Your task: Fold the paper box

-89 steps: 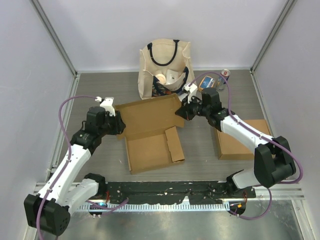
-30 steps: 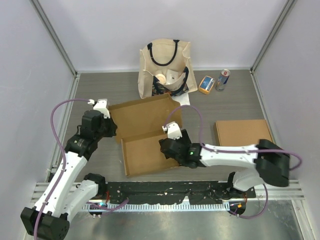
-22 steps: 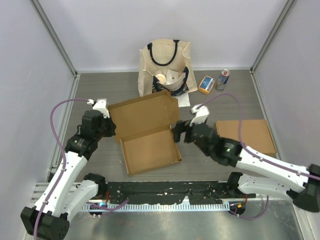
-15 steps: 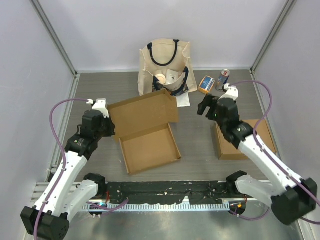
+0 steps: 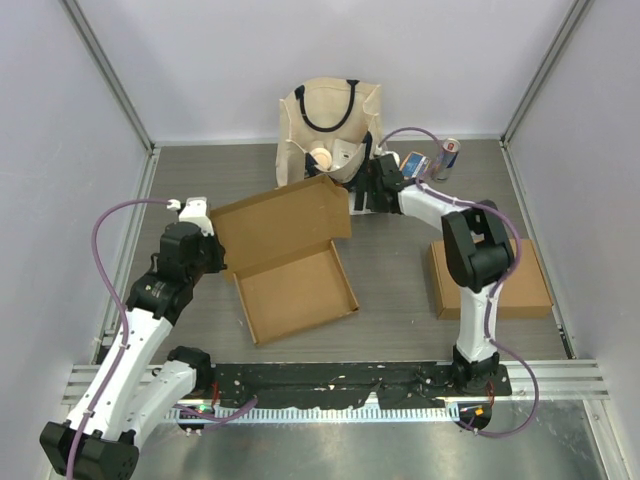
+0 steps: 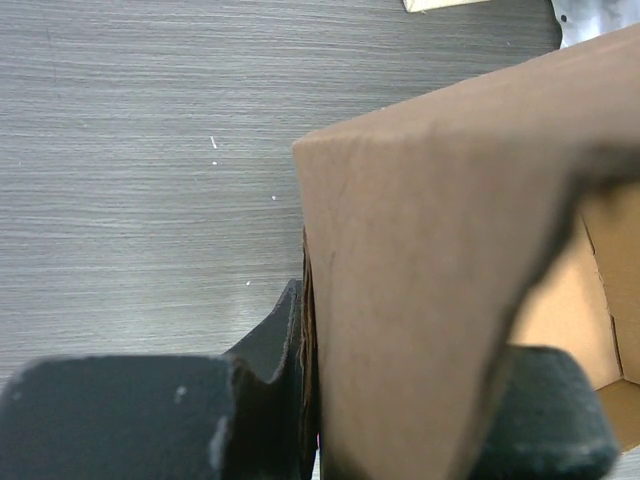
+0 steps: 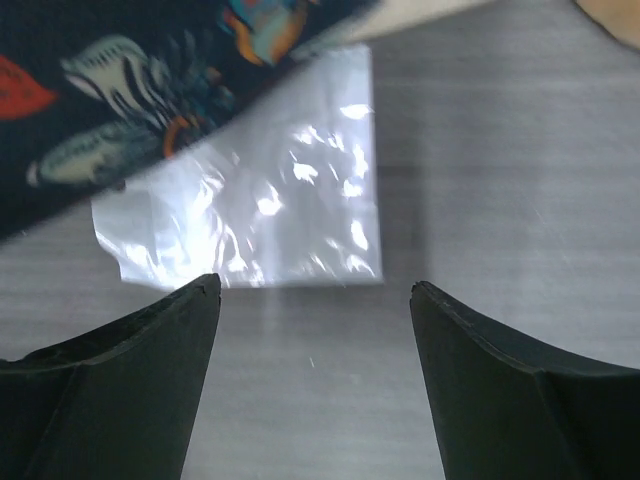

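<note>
On the left side of the surface (image 5: pixel 400 290), our left jaws are pressed together, pinching the left edge of the paper box (image 5: pixel 290 265) at its lid (image 5: pixel 282 222). The box sits in the middle, and its lid is tipped up over the tray (image 5: pixel 296 296), not lying flat. Our right jaws are spread wide and hold nothing. They hang by the far right corner of the lid, just beside the cloth bag (image 5: pixel 330 115), over a shiny clear sheet (image 7: pixel 250 220).

We think the step now is to pick up the shiny clear sheet with the right jaws. To do it well, we should keep the left pinch tight so the box does not slide. We should bring the right jaws down to the sheet, not to the lid or the bag. Then we should close them on the sheet slowly, so it does not slide away. The tray's walls should stand up before we close the lid, or the lid may squash them.

Half a second ago our right arm (image 5: pixel 425 200) was out over the bare surface, well apart from the box and close to the flat cardboard (image 5: pixel 490 280). Now it reaches up to the lid's corner. The lid looks a bit higher too. The left pinch is the same.
</note>
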Motion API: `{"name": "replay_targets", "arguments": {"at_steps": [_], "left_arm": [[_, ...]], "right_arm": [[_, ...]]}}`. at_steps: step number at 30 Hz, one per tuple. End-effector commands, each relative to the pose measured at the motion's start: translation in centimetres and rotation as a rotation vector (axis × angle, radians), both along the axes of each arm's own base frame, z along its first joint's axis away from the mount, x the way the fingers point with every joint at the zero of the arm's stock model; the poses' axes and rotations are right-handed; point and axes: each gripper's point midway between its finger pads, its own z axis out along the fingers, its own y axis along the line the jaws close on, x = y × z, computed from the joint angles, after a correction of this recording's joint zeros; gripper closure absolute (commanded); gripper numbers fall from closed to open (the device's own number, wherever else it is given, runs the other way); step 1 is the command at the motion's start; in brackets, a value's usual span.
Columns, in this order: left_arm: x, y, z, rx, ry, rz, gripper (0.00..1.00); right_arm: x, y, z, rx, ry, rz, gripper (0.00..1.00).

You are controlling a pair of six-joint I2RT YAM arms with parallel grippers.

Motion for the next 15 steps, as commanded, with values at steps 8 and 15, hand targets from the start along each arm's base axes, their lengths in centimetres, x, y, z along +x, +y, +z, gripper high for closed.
{"name": "replay_targets", "arguments": {"at_steps": [8, 15], "left_arm": [[0.8, -0.7, 1.7, -0.027, -0.066, -0.03, 1.0], [0.8, -1.0, 1.7, -0.037, -0.066, -0.043, 1.0]], "right_arm": [[4.6, 1.0, -2.8, -0.186, 0.037, 0.157, 0.22], [0.8, 0.7, -6.2, -0.141, 0.147, 0.152, 0.48]]}}
